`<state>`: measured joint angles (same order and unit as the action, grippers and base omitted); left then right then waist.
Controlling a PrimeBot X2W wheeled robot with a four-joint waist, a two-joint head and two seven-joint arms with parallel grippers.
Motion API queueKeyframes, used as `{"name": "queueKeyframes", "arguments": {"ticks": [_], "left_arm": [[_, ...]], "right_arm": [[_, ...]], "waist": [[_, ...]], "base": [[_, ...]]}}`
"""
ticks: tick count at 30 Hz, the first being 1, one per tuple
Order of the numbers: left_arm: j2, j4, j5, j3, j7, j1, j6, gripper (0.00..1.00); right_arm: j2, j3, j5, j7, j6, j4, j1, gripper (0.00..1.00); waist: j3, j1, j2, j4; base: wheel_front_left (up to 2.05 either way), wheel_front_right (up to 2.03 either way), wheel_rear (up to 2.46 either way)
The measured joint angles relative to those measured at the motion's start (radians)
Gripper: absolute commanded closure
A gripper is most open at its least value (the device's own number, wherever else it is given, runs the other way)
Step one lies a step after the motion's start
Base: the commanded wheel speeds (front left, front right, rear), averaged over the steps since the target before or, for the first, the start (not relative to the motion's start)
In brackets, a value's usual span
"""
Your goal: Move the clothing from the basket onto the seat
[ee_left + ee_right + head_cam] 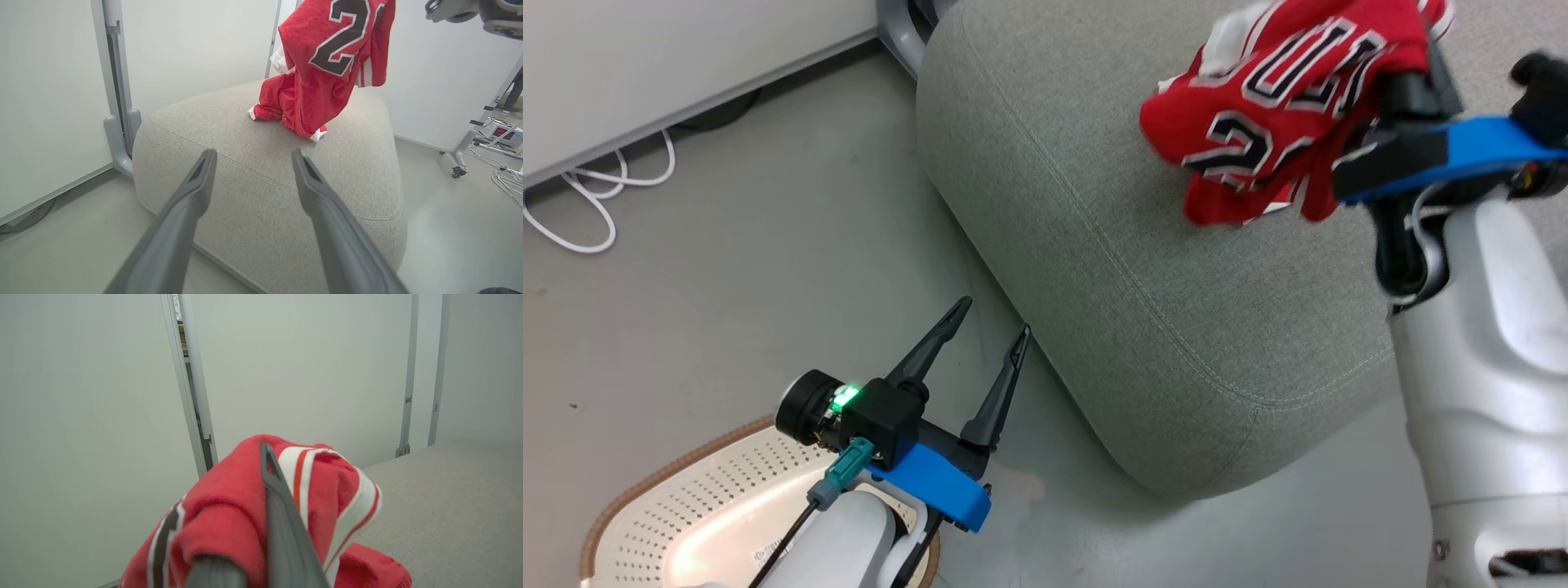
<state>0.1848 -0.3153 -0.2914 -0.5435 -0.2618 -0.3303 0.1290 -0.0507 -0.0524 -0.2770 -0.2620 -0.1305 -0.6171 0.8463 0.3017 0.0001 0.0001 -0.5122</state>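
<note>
The red jersey [1282, 106] with black-and-white numbers hangs over the far part of the grey seat [1143, 269], and my right gripper [1401, 86] is shut on it. In the right wrist view the jersey [229, 522] drapes over one dark finger [271, 486]. The jersey's lower part, red with white trim, lies on the seat [253, 196]. My left gripper [992, 318] is open and holds nothing, low beside the seat's near corner and above the cream perforated basket [645, 523]. The same open fingers [196, 183] point at the seat.
White cables [596, 196] lie on the floor by a white wall panel. A grey post foot [118, 143] stands left of the seat. A wheeled stand [457, 169] and more cables [506, 179] are off to its right. My pale right forearm [1478, 367] rises beside the seat.
</note>
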Motion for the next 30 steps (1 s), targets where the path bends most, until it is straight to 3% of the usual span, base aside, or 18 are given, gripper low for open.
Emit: {"name": "queueKeyframes", "arguments": {"ticks": [4, 10, 18, 30], "left_arm": [[0.033, 0.037, 0.014, 0.004, 0.0, -0.013, 0.0, 0.0], [0.068, 0.106, 0.036, -0.001, 0.0, -0.044, 0.0, 0.0], [0.112, 0.171, 0.056, 0.001, 0.0, -0.071, 0.0, 0.0], [0.14, 0.199, 0.066, -0.012, 0.0, -0.078, 0.0, 0.0]], "right_arm": [[-0.009, -0.096, 0.06, 0.002, 0.0, 0.004, 0.123, 1.0], [-0.073, -0.229, 0.138, 0.014, 0.0, 0.027, 0.222, 1.0], [-0.125, -0.396, 0.195, 0.018, 0.0, -0.013, 0.21, 1.0], [-0.127, -0.499, 0.199, 0.002, 0.0, -0.231, 0.149, 1.0]], "waist": [[0.06, 0.0001, -0.0001, 0.001], [0.145, 0.0001, -0.0001, 0.017], [0.238, 0.0, -0.0001, 0.069], [0.318, 0.0, -0.0001, 0.128]], "base": [[0.0, 0.0, 0.0], [0.0, 0.0, 0.0], [0.0, 0.0, 0.0], [0.0, 0.0, 0.0]]}}
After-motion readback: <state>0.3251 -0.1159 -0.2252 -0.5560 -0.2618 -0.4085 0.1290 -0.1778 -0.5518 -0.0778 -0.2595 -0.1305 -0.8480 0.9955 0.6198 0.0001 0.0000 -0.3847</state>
